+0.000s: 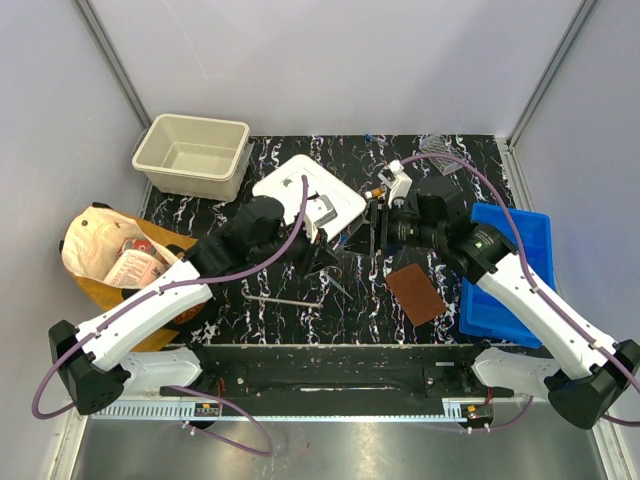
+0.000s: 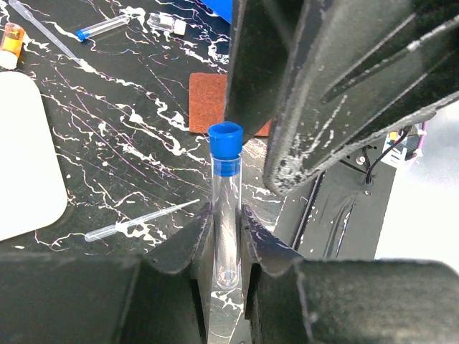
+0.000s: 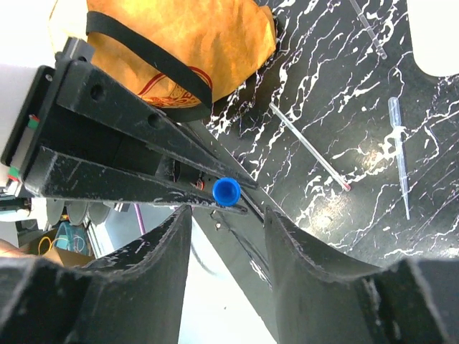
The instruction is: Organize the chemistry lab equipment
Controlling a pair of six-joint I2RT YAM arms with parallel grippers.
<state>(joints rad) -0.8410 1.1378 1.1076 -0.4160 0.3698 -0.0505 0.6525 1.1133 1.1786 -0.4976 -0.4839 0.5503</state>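
The black marbled table (image 1: 390, 325) is carrying nearly all the kit loose, so the sorting is looking barely begun. The beige bin (image 1: 190, 155) in the upper left is sitting empty, and nothing is showing in the blue bin (image 1: 510, 275) at the right (an arm is covering part of it). One tan bag (image 1: 105, 255) is at the far left, and one white board (image 1: 308, 190) and one brown pad (image 1: 415, 292) are lying around the middle.

The left gripper (image 2: 228, 240) is clamping the lower end of one blue-capped test tube (image 2: 226, 193) near the centre of the top view, with the tube's cap (image 3: 226, 191) pointing away from the fingers. The right gripper (image 3: 228, 213) is hanging with its jaws apart on either side of that cap, not touching it.

Waiting to be sorted, by my count:
- one silvery rod (image 1: 280, 300)
- two pipettes (image 2: 140, 222)
- a second capped tube (image 2: 104, 27)
- one orange vial (image 2: 13, 39)
- one small clear vial (image 2: 166, 23) at the top of the left wrist view
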